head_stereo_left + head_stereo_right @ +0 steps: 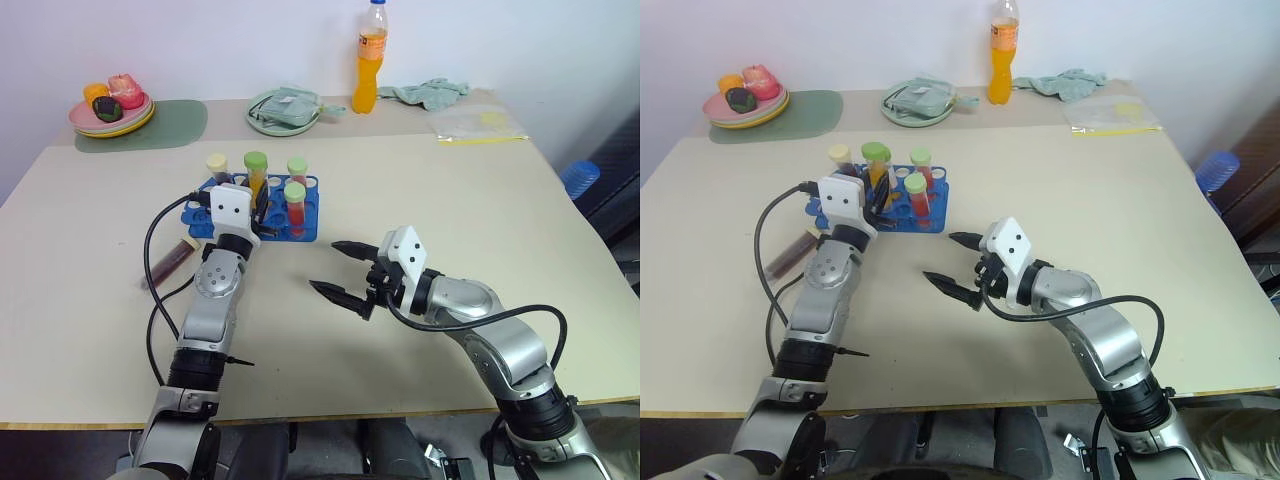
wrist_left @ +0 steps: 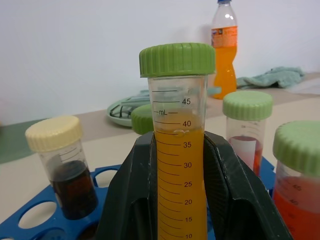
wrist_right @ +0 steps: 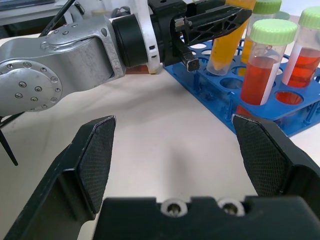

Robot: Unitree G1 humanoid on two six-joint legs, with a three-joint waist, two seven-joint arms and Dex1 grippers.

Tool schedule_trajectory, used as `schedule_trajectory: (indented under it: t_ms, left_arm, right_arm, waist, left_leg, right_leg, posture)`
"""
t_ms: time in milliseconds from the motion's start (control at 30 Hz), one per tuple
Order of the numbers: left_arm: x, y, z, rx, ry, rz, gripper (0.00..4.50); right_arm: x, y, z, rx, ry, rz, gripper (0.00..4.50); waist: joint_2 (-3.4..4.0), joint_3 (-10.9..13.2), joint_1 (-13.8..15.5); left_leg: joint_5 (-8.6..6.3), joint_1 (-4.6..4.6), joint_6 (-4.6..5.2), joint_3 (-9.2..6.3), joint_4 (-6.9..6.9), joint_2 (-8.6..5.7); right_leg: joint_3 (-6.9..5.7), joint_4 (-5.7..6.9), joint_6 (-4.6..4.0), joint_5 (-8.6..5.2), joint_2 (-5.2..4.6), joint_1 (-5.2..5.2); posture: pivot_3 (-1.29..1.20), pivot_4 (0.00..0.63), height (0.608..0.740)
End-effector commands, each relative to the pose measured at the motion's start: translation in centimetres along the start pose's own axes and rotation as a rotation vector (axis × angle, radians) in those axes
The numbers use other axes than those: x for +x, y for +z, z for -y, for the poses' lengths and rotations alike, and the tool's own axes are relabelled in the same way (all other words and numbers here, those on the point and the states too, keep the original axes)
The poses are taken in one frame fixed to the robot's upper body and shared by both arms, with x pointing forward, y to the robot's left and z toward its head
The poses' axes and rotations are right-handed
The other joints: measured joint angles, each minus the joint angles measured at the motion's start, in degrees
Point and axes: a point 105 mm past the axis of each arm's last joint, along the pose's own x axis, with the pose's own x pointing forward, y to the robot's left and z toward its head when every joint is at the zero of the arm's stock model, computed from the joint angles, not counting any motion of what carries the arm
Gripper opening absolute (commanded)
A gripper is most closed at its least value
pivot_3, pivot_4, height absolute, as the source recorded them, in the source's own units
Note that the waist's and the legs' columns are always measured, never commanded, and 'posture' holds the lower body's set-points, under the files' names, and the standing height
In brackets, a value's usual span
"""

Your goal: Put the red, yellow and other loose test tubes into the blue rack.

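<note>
While the left pincer [image 1: 256, 208] is clamped on the yellow tube [image 2: 180, 165], that tube stands upright over the blue rack [image 1: 308, 226], its green cap [image 2: 177, 59] above the black fingers [image 2: 227, 195] that press it from both sides; whether its foot sits in a hole cannot be told. Around it in the rack stand a dark maroon tube [image 2: 70, 172] with a cream cap and two orange-red tubes [image 3: 261, 60] with pale green caps. Another dark tube [image 1: 170, 264] lies flat on the bench [image 1: 480, 200], just beside the rack on the robot's left and partly behind the left arm. Well apart from the rack, nearer the robot, the right pincer [image 1: 340, 270] hovers over bare bench with its fingers [image 3: 97, 160] spread wide and nothing between them. At the far edge of the bench stand an orange soda bottle [image 1: 370, 60], a green plate [image 1: 285, 110] and a plate of fruit [image 1: 112, 108].
</note>
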Motion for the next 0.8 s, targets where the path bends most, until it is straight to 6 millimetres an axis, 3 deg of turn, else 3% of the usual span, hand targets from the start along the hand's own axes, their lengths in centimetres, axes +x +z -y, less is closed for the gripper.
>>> schedule_trajectory:
  t_ms: [33, 700, 800]
  left_arm:
    - [-0.39, -0.13, 0.1, 0.013, 0.005, -0.015, 0.69]
    - [-0.3, -0.56, -0.23, 0.029, 0.033, -0.023, 0.69]
    - [-0.25, -0.61, -0.23, 0.017, 0.036, -0.024, 2.21]
  right_arm:
    - [-0.02, 1.38, -0.76, -0.028, 0.025, 0.051, 4.13]
    - [0.02, 1.33, -0.82, -0.018, 0.028, 0.05, 4.13]
    - [0.02, 1.35, -0.71, -0.019, 0.026, 0.05, 4.13]
  waist:
    - [0.0, 0.0, 0.0]
    - [0.0, 0.0, 0.0]
    - [0.0, 0.0, 0.0]
  left_leg:
    - [0.0, 0.0, 0.0, -0.01, 0.0, 0.0]
    - [0.0, 0.01, 0.0, 0.0, 0.0, 0.0]
    - [0.0, 0.01, 0.0, 0.0, 0.0, 0.0]
  right_leg:
    - [0.0, 0.0, 0.0, 0.0, 0.0, 0.0]
    - [0.0, 0.01, 0.0, 0.0, 0.0, -0.01]
    - [0.0, 0.01, 0.0, 0.0, 0.0, 0.0]
  posture:
    - [0.0, 0.15, 0.74]
    - [0.0, 0.15, 0.74]
    - [0.0, 0.15, 0.74]
